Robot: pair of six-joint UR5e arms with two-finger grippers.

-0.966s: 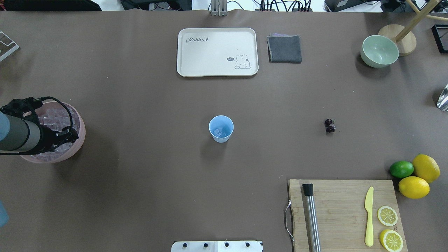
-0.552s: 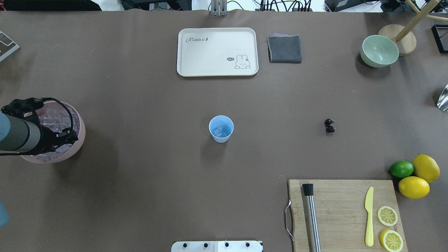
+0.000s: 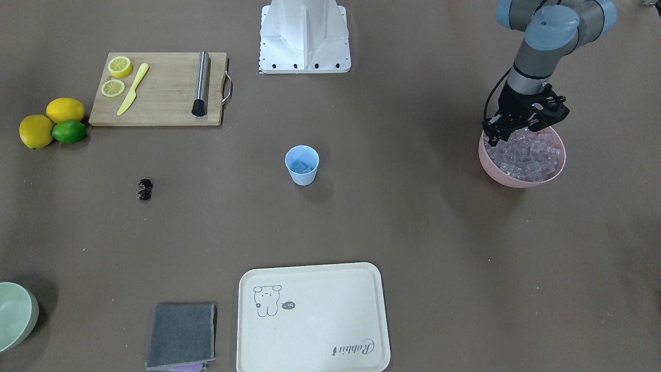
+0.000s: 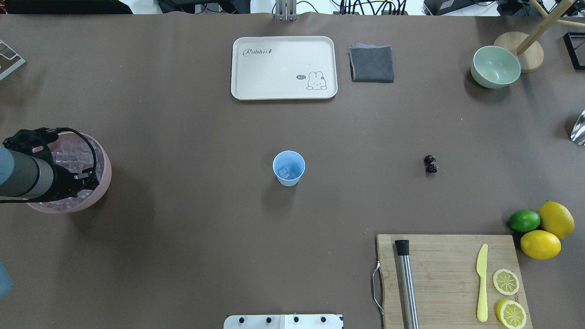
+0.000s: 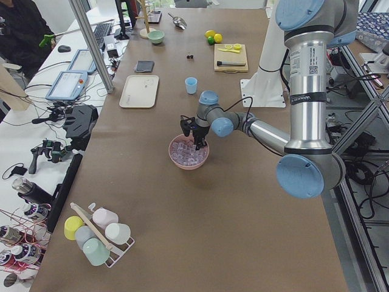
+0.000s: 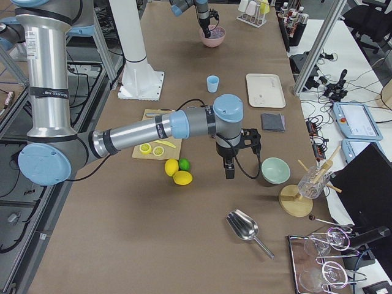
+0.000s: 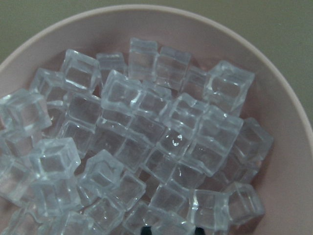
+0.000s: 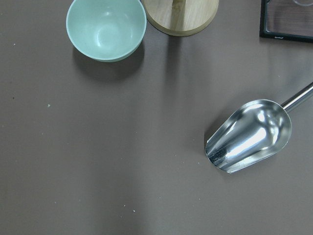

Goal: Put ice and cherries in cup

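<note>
The light blue cup (image 4: 289, 168) stands upright mid-table with a few ice cubes (image 4: 284, 172) at its bottom. The cherries (image 4: 430, 164) lie as a pair on the table right of it. More ice (image 7: 146, 137) fills the pink bowl (image 3: 516, 178) at the far left. My left gripper (image 3: 511, 135) hangs low over that bowl, only partly open, its dark fingertips either side of one cube at the bottom edge of the left wrist view. My right gripper (image 6: 228, 171) shows only from the side, hovering near the pale green bowl; it is open.
A cream tray (image 4: 283, 67) and grey cloth (image 4: 371, 63) lie at the back. The green bowl (image 4: 495, 66) sits back right by a wooden stand. A cutting board (image 4: 450, 278) with knife, muddler and lemon slices is front right, beside lemons and a lime. A metal scoop (image 8: 249, 134) lies right.
The left arm has hardly moved over the pink bowl. Cup and cherries have not moved.
</note>
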